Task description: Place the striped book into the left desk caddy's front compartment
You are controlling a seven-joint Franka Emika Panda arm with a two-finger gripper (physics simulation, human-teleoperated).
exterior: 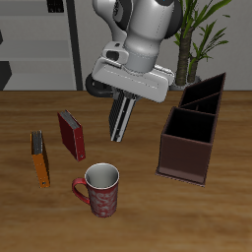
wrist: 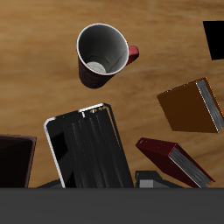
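The striped book [exterior: 120,118] is dark with fine pale stripes and hangs off the table, tilted, with my gripper [exterior: 124,98] shut on its upper end. In the wrist view the striped book [wrist: 86,149] fills the space between the fingers, with my gripper [wrist: 98,181] at its near end. The left desk caddy [exterior: 189,146] is a maroon-brown open box standing beside the book, apart from it. Its back compartment [exterior: 205,97] is the taller, slanted-walled end, farther back. A corner of the caddy [wrist: 12,163] shows in the wrist view.
A red book [exterior: 71,135] stands on the table on the far side of the gripper from the caddy, with an orange book [exterior: 39,157] beyond it. A dark red mug [exterior: 99,189] stands nearer the front edge, below the held book. The wrist view shows the mug [wrist: 103,54], orange book [wrist: 191,107] and red book [wrist: 171,160].
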